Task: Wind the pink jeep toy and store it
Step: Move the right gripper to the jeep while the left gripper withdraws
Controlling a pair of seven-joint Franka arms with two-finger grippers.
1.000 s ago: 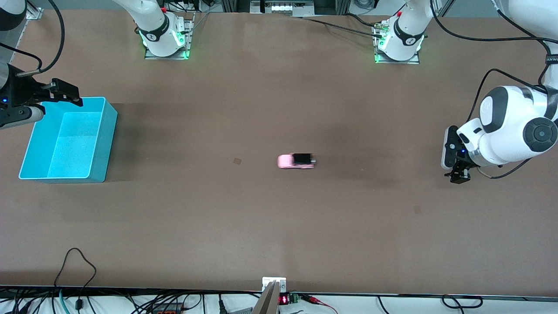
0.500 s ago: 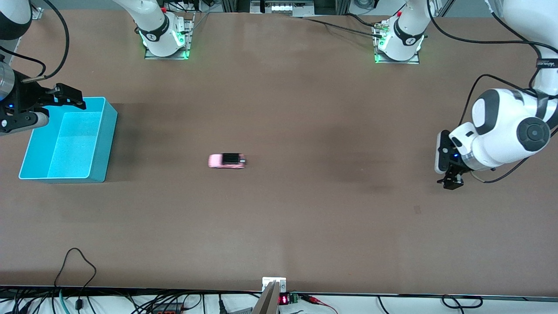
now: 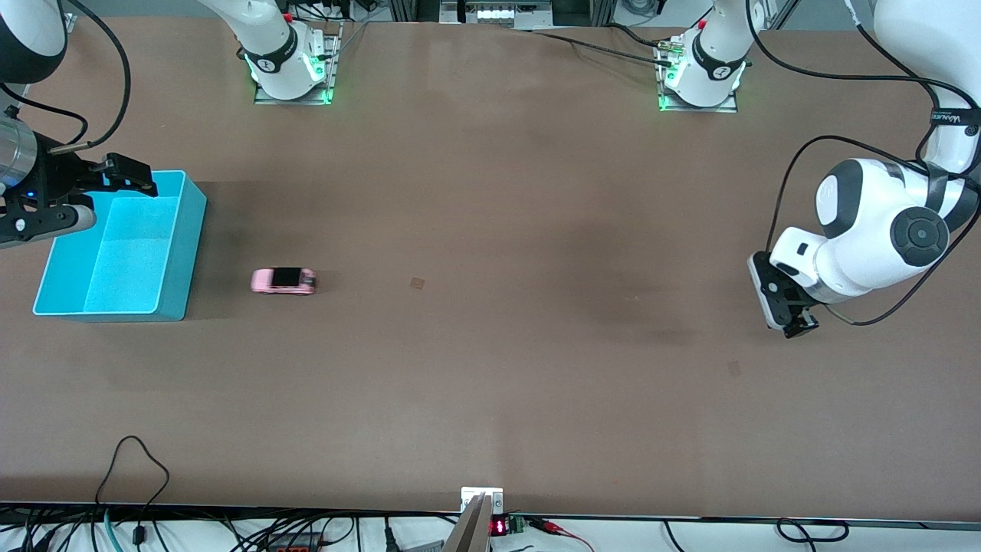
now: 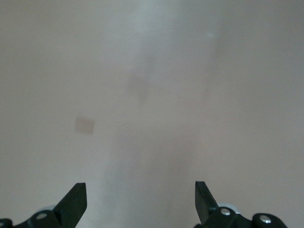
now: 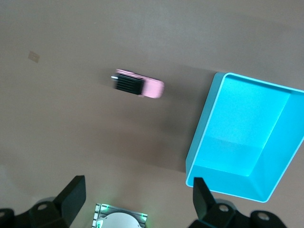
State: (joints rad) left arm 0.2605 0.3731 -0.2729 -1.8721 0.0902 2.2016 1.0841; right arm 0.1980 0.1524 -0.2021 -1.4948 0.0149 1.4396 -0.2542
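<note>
The pink jeep toy [image 3: 283, 281] is sitting on the tabletop [image 3: 490, 368] just beside the cyan bin [image 3: 188, 230]. The right tool [image 3: 130, 175] is hovering over the bin's rim, spread wide and gripping nothing. The left tool [image 3: 793, 326] is hanging over bare tabletop at its own end, likewise wide apart and carrying nothing.

Bare table [image 3: 490, 383] around pink jeep toy [image 3: 283, 281] — cyan bin [image 3: 180, 253] near.

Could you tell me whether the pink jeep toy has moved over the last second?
Yes. The pink jeep toy has rolled from mid-table toward the right arm's end, now close beside the cyan bin.
</note>
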